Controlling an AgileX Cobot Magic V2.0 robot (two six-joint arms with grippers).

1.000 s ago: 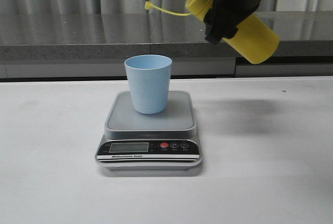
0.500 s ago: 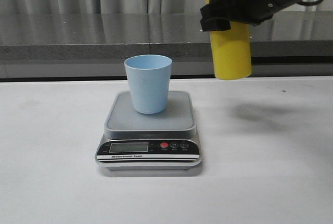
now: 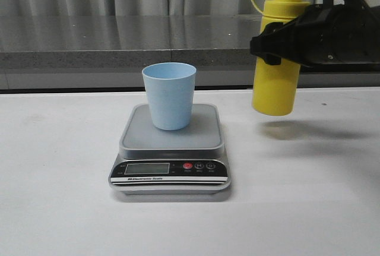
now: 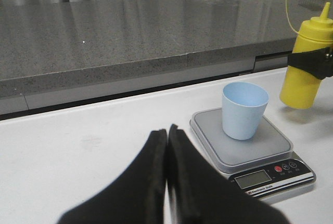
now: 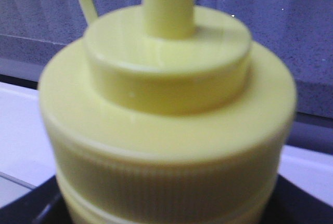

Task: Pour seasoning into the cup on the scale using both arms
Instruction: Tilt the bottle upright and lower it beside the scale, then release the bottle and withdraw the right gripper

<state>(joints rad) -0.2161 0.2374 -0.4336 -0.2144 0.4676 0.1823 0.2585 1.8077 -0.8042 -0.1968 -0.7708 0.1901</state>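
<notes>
The pale blue cup (image 3: 170,95) stands upright on the grey platform of the scale (image 3: 171,137); both also show in the left wrist view, the cup (image 4: 243,109) on the scale (image 4: 250,148). My right gripper (image 3: 285,41) is shut on the yellow seasoning bottle (image 3: 274,84) and holds it upright above the table, right of the scale. Its nozzle points up and its cap is held up by the tether. In the right wrist view the bottle's top (image 5: 166,125) fills the frame. My left gripper (image 4: 166,133) is shut and empty, left of the scale, out of the front view.
A grey stone counter ledge (image 3: 89,48) runs along the back of the white table (image 3: 59,208). The bottle casts a shadow on the table (image 3: 297,130) right of the scale.
The bottle has swung from tilted, nozzle toward the cup, to upright. My right gripper has carried it right and lower. The cup and scale have not moved.
</notes>
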